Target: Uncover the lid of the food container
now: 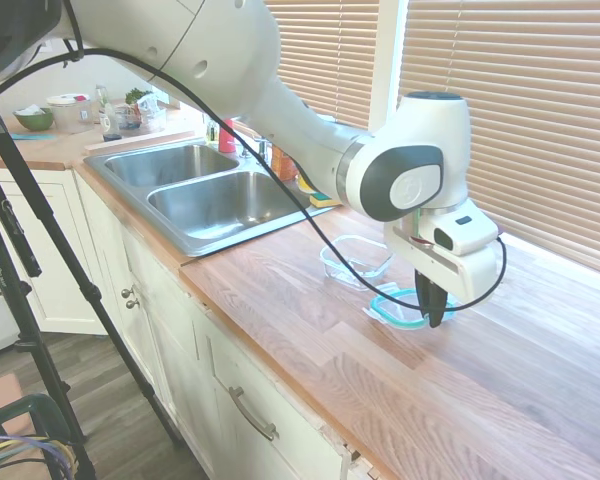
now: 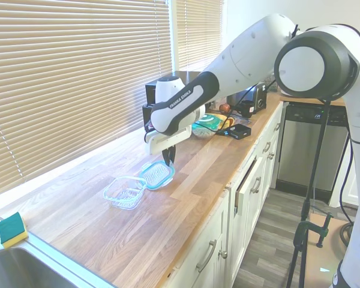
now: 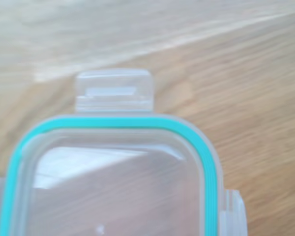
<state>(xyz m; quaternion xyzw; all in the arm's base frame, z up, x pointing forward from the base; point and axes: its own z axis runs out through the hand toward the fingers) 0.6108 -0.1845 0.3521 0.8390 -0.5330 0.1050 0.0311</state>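
Showing most clearly wrist-side: lid (image 3: 113,182) snap tab (image 3: 114,91).

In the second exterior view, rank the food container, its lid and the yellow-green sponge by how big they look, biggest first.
1. The food container looks biggest.
2. The lid looks smaller than the container.
3. The sponge looks smallest, though its position at the frame's edge makes that less sure.
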